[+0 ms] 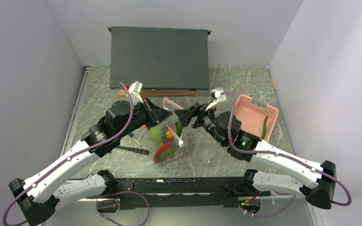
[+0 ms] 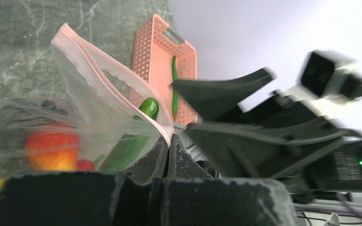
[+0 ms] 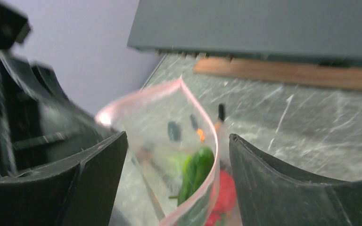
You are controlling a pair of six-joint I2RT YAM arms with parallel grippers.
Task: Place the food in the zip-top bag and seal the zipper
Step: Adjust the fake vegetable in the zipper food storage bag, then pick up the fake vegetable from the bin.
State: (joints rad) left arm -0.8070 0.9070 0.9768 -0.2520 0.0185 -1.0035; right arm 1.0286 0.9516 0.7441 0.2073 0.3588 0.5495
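Observation:
The zip-top bag hangs upright in the middle with its mouth open. Inside it lie the food pieces: a lime-green fruit, red chili peppers and a dark green cucumber that pokes up toward the mouth. My left gripper is shut on the pink zipper at one corner of the mouth. My right gripper is open, both fingers just to the right of the bag's mouth, touching nothing. The cucumber and a red piece show below it.
A pink perforated basket stands to the right with a thin green piece in it. A screwdriver and a black-handled tool lie left of the bag. A dark panel on a wooden block closes the back.

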